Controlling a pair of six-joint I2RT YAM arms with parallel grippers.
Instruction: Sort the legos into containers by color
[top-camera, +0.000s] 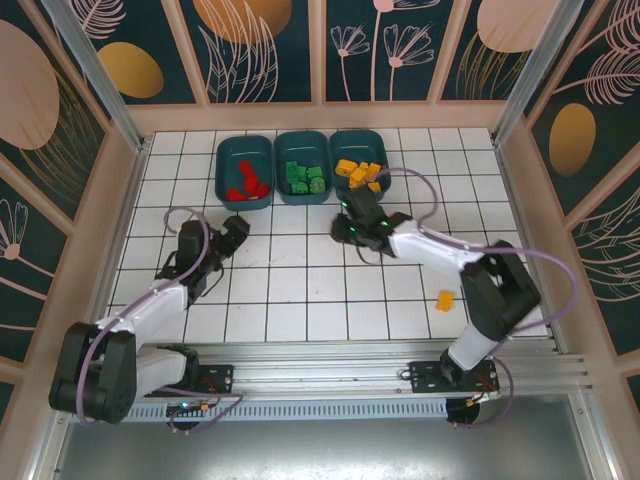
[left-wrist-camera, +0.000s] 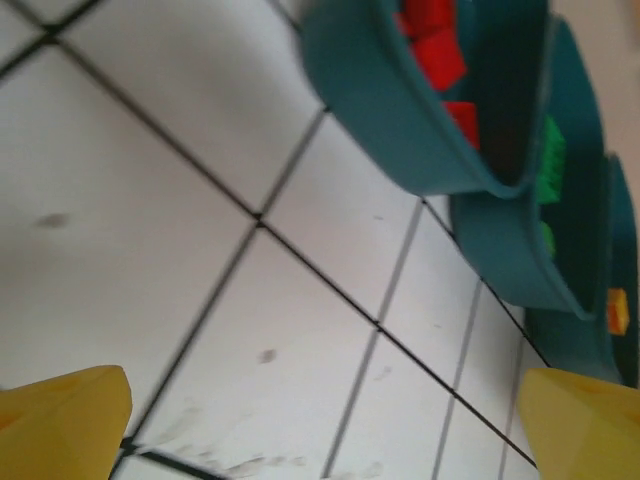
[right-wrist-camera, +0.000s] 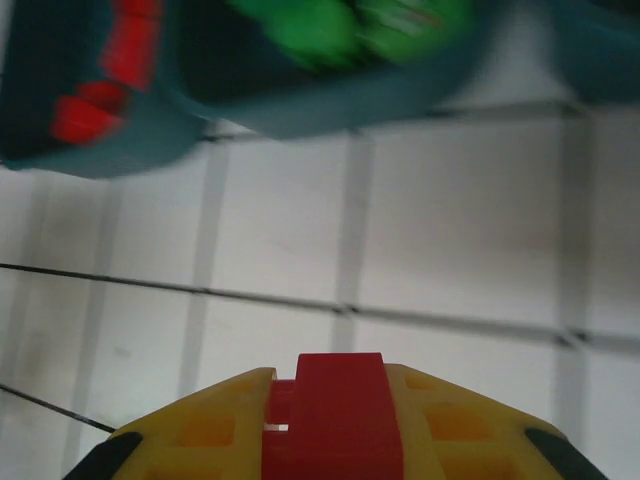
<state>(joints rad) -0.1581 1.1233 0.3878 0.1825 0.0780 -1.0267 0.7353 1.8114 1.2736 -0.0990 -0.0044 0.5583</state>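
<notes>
Right gripper pinches red brick across flat sides. Brick likely light, rigid, slick plastic, so centred, firm pinch best. Left gripper wide, empty.

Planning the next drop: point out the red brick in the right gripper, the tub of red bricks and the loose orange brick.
red brick (right-wrist-camera: 340, 410), right wrist view, centre of its facing side
tub of red bricks (top-camera: 245, 152), top view, bare floor, far end
loose orange brick (top-camera: 444, 298), top view, its middle
</notes>
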